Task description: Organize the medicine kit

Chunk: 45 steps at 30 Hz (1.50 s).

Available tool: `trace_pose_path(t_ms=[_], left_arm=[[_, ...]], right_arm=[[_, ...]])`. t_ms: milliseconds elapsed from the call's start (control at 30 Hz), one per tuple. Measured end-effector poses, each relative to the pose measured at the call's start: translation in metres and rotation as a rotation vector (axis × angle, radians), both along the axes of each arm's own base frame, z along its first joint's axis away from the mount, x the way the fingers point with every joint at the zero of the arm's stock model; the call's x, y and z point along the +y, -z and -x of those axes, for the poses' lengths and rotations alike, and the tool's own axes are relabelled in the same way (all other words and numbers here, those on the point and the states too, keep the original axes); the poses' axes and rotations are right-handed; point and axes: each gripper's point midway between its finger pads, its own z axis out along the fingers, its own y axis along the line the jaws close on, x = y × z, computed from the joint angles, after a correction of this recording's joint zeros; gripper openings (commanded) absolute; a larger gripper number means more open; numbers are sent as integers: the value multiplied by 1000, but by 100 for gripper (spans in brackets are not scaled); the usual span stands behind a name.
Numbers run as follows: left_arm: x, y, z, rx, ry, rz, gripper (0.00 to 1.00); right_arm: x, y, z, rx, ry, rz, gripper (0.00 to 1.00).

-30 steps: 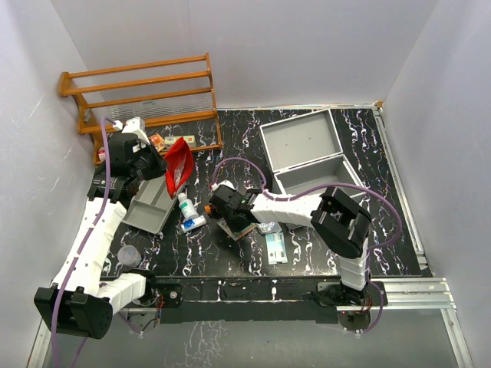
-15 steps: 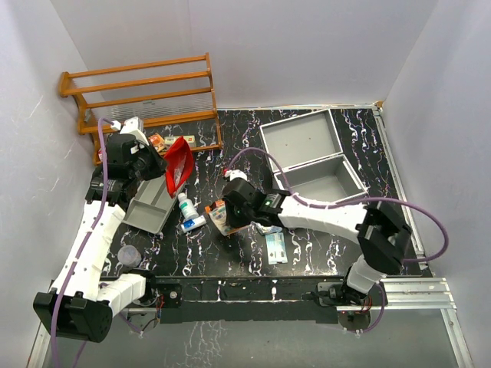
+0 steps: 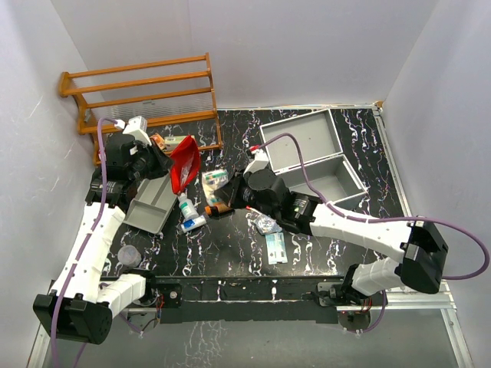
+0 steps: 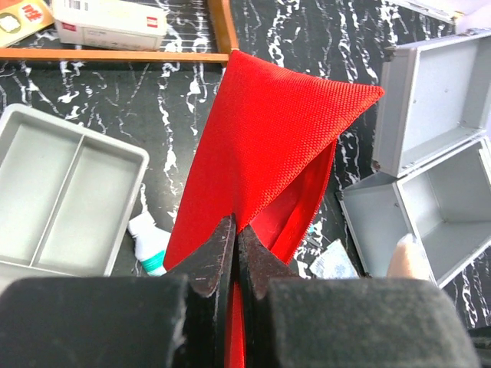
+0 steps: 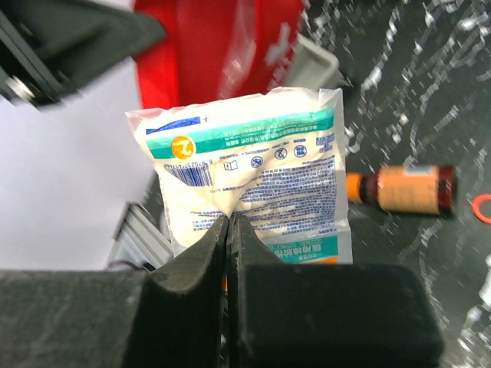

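Observation:
My left gripper is shut on the edge of a red fabric pouch and holds it up, mouth open, above the table; the left wrist view shows the gripper pinching the pouch. My right gripper is shut on a white medicine packet with green and blue print, held in the air just right of the pouch. In the right wrist view the gripper pinches the packet's lower edge, with the pouch blurred behind it.
An open grey case sits at the back right. A grey divided tray lies left, with white tubes beside it. A brown bottle lies under the packet. Blister packs lie in front. A wooden rack stands at the back left.
My right gripper has lifted the packet off the table and carried it back and left toward the pouch, uncovering the brown bottle. The left gripper has shifted the pouch slightly right.

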Motion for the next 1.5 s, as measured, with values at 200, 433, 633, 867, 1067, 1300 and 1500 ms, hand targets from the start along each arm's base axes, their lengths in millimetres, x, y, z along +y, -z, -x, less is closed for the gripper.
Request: trace_pose_path(t_ms=[200,433,633,867,1067,1300,1500], left_arm=[[-12,-7,2,-16,55,45,0],[-24,-12,6,-6,95,111,0],[-33,-16,11,18,119,172,0],[-47,-29,17,63,149,278,0],[-53,-37,23,88,161,328,0],[-55,-45,26,92,168,352,0],[-57,-55,27,83,174,367,0]], right_arm=[[12,-50,-14,-42,69,-222,0],[32,-106,-26,-97,75,-430,0],[41,-132,-32,-157,66,-538,0],[51,-138,-37,-221,37,-584,0],[49,-149,-39,-288,16,-603,0],[47,-151,-42,-328,5,-613,0],[52,-128,-45,-312,-2,-577,0]])
